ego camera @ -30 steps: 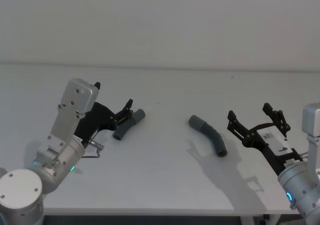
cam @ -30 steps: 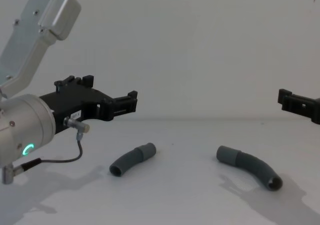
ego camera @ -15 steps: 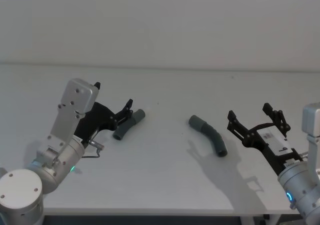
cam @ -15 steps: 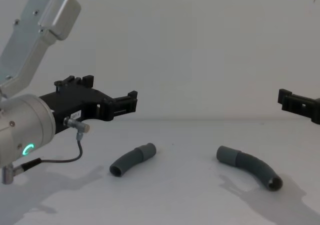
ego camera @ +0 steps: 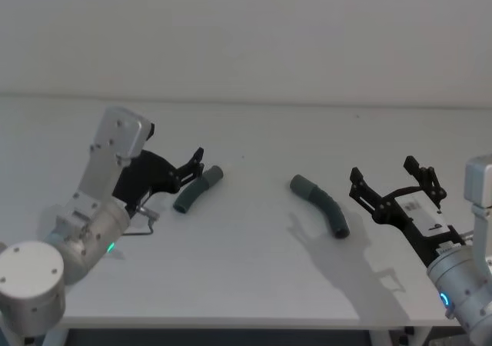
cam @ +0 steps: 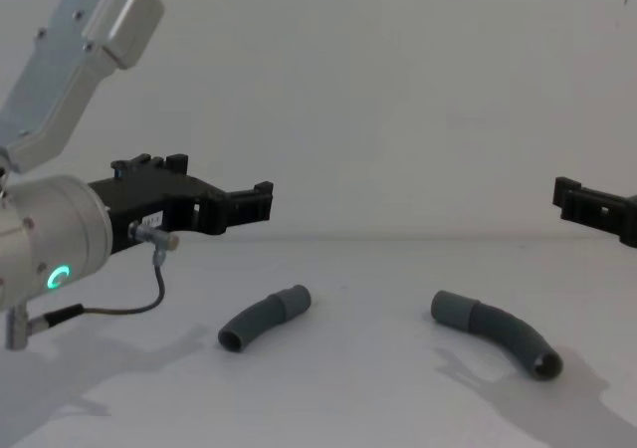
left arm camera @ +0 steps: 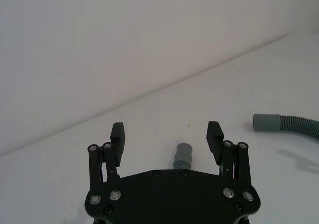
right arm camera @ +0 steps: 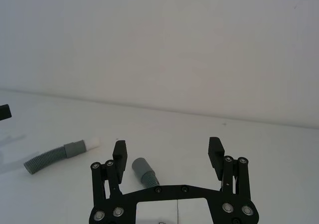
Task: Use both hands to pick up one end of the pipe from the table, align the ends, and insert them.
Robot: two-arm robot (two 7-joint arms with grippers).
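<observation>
Your left gripper (left arm camera: 166, 134) hovers above the table (ego camera: 254, 269) with its jaws spread wide and nothing in them. The short piece (ego camera: 197, 190) lies flat just ahead of and below it. In the left wrist view its end sits right of centre in the gap, with its long axis running out along the line of reach. The jaws therefore straddle its width, and I judge you need mostly a descent, not a twist. Its grey collar end points toward the middle of the table.

Your right gripper (right arm camera: 167, 147) is also wide apart and empty, raised off the table. The longer piece (ego camera: 321, 206) lies to the robot's left of it, with its collar (ego camera: 300, 184) facing the short piece and its dark mouth nearer the gripper. In the right wrist view it sits off-centre, close to 1 finger, so shift sideways before lowering. The 2 mating ends face each other, well apart.
</observation>
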